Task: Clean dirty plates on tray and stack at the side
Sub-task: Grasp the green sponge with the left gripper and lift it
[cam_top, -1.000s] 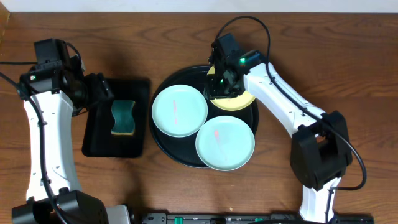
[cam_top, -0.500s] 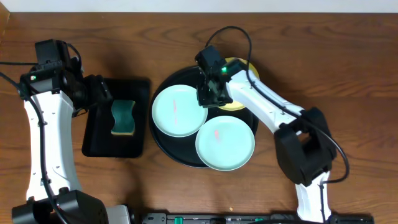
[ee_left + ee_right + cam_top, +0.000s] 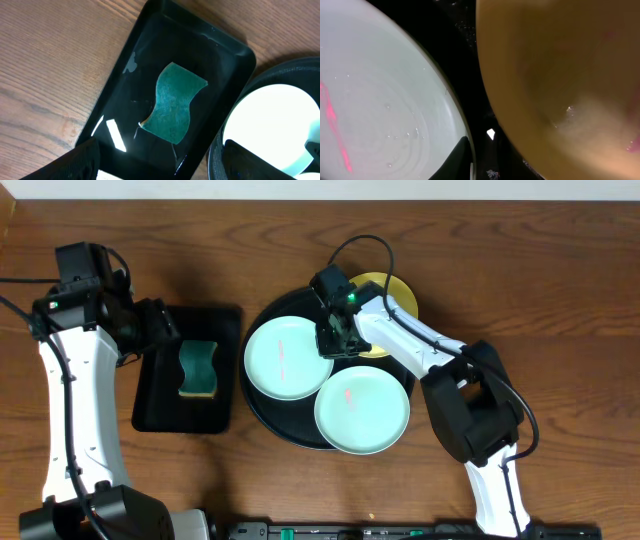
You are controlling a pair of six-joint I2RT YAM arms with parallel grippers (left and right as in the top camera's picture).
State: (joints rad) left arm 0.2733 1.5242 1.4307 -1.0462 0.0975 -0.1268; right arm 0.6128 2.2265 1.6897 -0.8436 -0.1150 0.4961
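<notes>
Over the last second the right pincer (image 3: pixel 337 338) swings left from above the yellow plate (image 3: pixel 388 298) to the gap between that plate and the left mint plate (image 3: pixel 288 358). The yellow plate moves too. It lay flat inside the tray (image 3: pixel 262 405), and now it sits farther back and to the right, overhanging the tray's far-right rim above the worktop (image 3: pixel 500 260). My reading is that this plate was only nudged aside as the pincer goes for the left mint plate's rim, while nothing is stacked at the side yet.

The yellow plate is just right of and beyond the right pincer, its near-left edge right at the fingers. In the right wrist view it (image 3: pixel 560 65) fills the upper right, blurred and very near, with a strip of black tray (image 3: pixel 465 60) between it and the left mint plate (image 3: pixel 375 100). I cannot tell whether the pincer pinches the left mint plate's edge or only presses against it.

Both the left mint plate and the near mint plate (image 3: pixel 362 408) lie flat in the tray, each with a pink streak.

The left pincer (image 3: pixel 161 145) is spread wide and grips nothing. It hovers over the small tray (image 3: pixel 125 75), where the sponge (image 3: pixel 175 105) lies untouched, so no wiping is under way.
</notes>
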